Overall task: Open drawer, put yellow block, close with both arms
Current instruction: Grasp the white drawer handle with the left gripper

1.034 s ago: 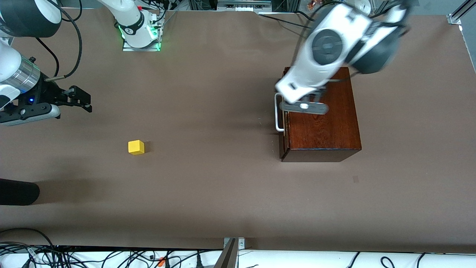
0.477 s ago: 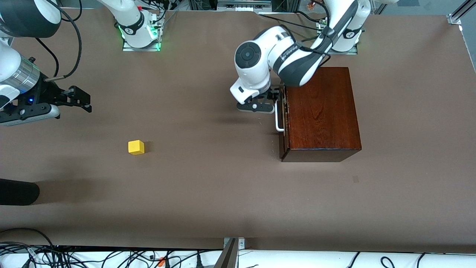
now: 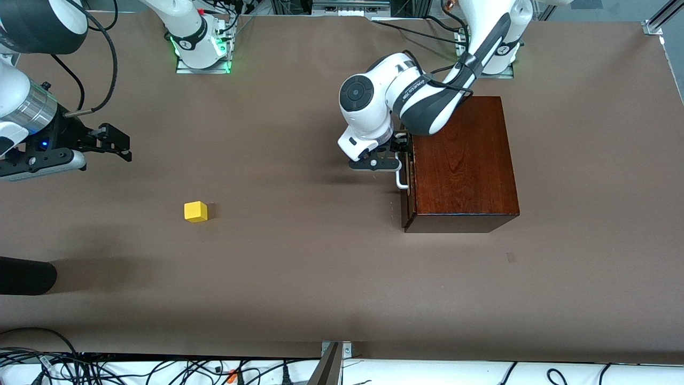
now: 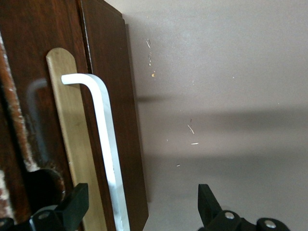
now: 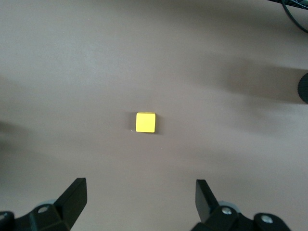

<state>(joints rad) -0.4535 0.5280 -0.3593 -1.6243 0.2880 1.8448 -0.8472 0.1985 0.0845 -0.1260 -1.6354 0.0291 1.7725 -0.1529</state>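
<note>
Left gripper [image 3: 402, 156] spread astride the drawer [image 3: 407, 176] handle [image 4: 108, 154]; "FRANKA" lettering on arm [image 3: 414, 91].

Left gripper [image 3: 402, 155] descended to handle [image 3: 399, 179] (fingers apart).

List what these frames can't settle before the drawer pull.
- Drawer contents: it is shut, so the inside shows in no view.
- Handle: the left wrist view's edge cuts off its lower part; in the front view the left hand covers most of it.
- Contact between left hand and handle: open fingers straddle the bar, touching unclear.
- Right hand: its arm is cut by the front view's edge. Block fully visible.
</note>
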